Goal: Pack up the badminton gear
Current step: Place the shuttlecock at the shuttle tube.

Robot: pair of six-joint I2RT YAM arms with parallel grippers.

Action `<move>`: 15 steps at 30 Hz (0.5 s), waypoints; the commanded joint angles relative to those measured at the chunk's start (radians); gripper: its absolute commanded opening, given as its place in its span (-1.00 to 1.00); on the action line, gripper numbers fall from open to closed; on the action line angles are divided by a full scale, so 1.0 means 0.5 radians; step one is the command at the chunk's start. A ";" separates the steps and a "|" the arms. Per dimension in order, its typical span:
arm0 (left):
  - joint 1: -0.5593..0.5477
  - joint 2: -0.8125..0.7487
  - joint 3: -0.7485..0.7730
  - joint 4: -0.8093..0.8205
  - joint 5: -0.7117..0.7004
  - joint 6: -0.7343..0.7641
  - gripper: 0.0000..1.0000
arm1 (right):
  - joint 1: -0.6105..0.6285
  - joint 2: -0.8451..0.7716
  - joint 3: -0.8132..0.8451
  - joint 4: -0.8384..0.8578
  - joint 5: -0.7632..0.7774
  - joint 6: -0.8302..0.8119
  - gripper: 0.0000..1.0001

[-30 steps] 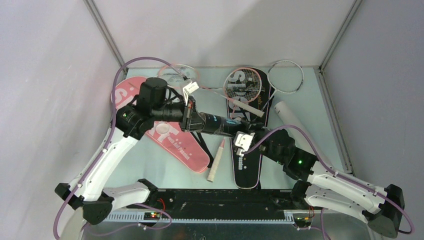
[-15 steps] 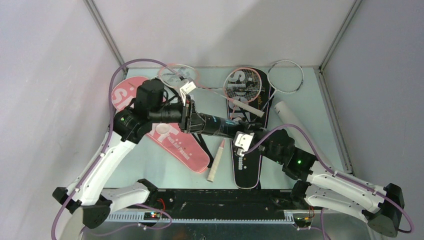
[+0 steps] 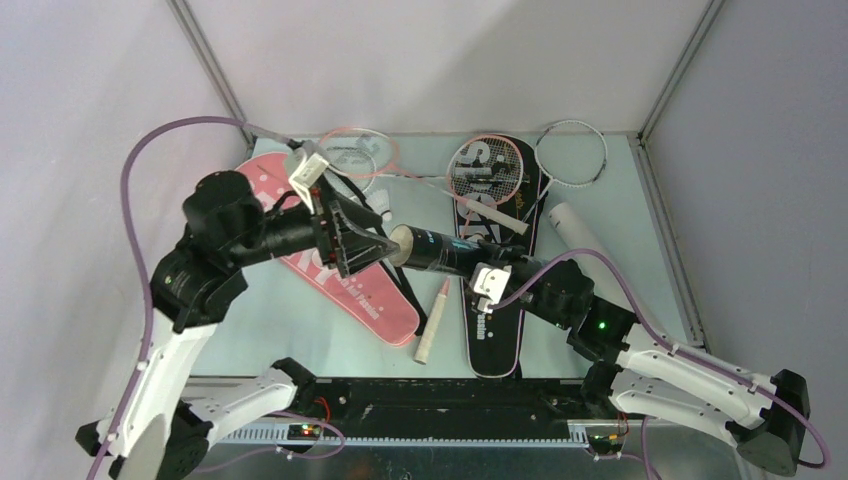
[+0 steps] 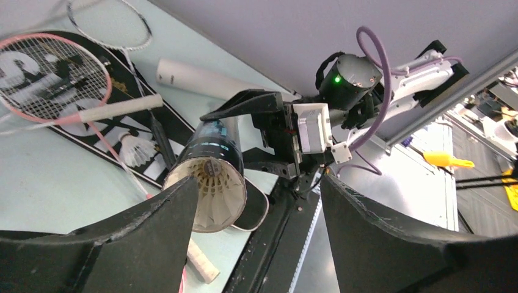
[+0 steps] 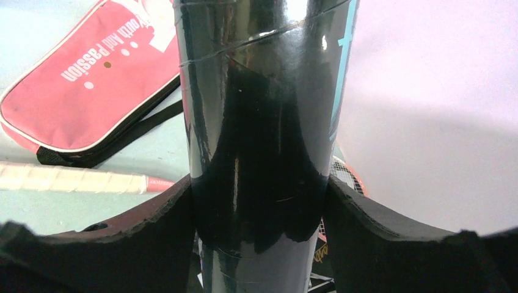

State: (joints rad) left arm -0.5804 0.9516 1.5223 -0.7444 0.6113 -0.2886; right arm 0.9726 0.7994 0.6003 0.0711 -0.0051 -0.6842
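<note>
My right jaws are clamped around the middle of the black shuttle tube (image 5: 262, 152), 1 pad pressed to each side. They hold it roughly level above the tabletop (image 3: 620, 200), with its open mouth turned toward my left arm. The tube is glossy black, with teal lettering down 1 side that I cannot read. A white feather shuttlecock (image 4: 211, 195) shows inside the mouth. My left jaws stand wide apart just short of that mouth, with nothing between them.

Below the tube, a cream-wrapped racket handle (image 3: 425, 340) lies between the 2 covers. The pink cover (image 3: 370, 300) lies to the left, with a black strap at its edge and white print of which I can read "outh And Passion". The black cover (image 3: 492, 345) runs under the tube toward the far side. A loose shuttlecock (image 4: 139, 146) lies on it beside a thin pink shaft. The head of a pink-framed racket (image 3: 485, 170) rests on its wide end, and big white letters starting with "S" show through the strings.

A white shuttle tube (image 3: 580, 232) lies on its side just right of the black cover. Along the far edge are a white-framed racket (image 3: 575, 155) at the right and a pale pink-framed racket (image 3: 355, 152) at the left, by the pink cover's wide end.
</note>
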 commanded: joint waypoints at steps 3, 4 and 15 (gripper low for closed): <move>-0.008 -0.025 0.077 -0.123 -0.400 0.085 0.61 | 0.011 -0.074 0.021 0.113 -0.014 0.013 -0.40; -0.008 -0.019 0.076 -0.142 -0.437 0.114 0.62 | 0.010 -0.080 0.021 0.111 -0.013 0.014 -0.40; -0.008 0.122 -0.058 -0.103 -0.452 0.204 0.64 | 0.012 -0.139 0.021 0.145 -0.019 0.031 -0.40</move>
State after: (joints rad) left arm -0.5804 0.9924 1.5150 -0.8253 0.3832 -0.2253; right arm 0.9726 0.7441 0.6003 0.0689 -0.0048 -0.6800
